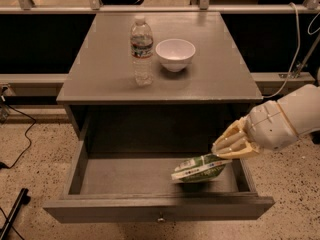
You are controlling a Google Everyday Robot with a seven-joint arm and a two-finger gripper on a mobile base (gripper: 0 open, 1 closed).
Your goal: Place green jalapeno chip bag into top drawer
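Camera view: the drawer (pixel 100 209) stands wide open under the cabinet top (pixel 100 84), leaving room to drop things in from above. The gripper (pixel 222 151) reaches in over the drawer's right side, with its fingers pinched together on the right end of the chip bag (pixel 197 169). The bag sticks out left and below the fingertips, inside the drawer's right half near the front. I can't tell if it touches the floor. The bottle (pixel 142 51) and bowl (pixel 175 55) sit on top, well apart from it.

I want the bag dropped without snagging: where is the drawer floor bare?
The top drawer has bare floor from its left wall to the middle. The right part is crowded: the pincer holds the green jalapeno chip bag there, near the right wall.
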